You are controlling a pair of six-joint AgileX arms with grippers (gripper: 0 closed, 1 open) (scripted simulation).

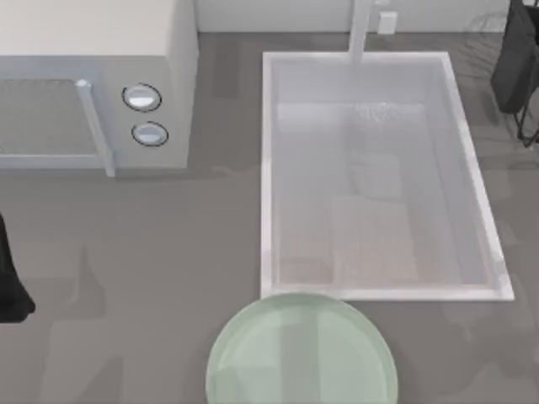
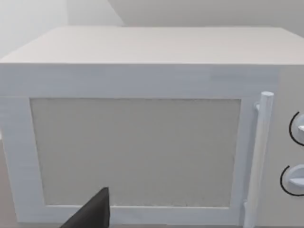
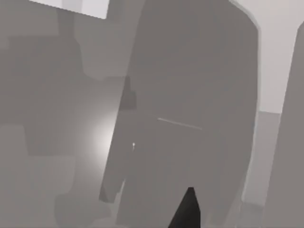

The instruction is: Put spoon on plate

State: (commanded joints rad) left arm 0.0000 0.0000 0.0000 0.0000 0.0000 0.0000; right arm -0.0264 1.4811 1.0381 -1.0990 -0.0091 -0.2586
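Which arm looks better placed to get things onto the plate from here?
Probably left: the left arm sits at the table's left edge, level with the plate. The right arm is out of the top view. Neither is close.

Surfaces, quick rundown: the round pale mint-green plate looks like glass, smooth, semi-see-thru w/ a soft sheen, no pattern. The white rectangular sink basin has a smooth glossy rim, walls look enamel or plastic, can't tell which; floor inside has a faint sheen. The grey tabletop is matt, flat, w/ soft blotchy shading. The white boxy microwave has a matt plastic-looking shell, its door window is dull beige and slightly grainy, its handle smooth. The two round knobs look shiny, chrome-ish rims.
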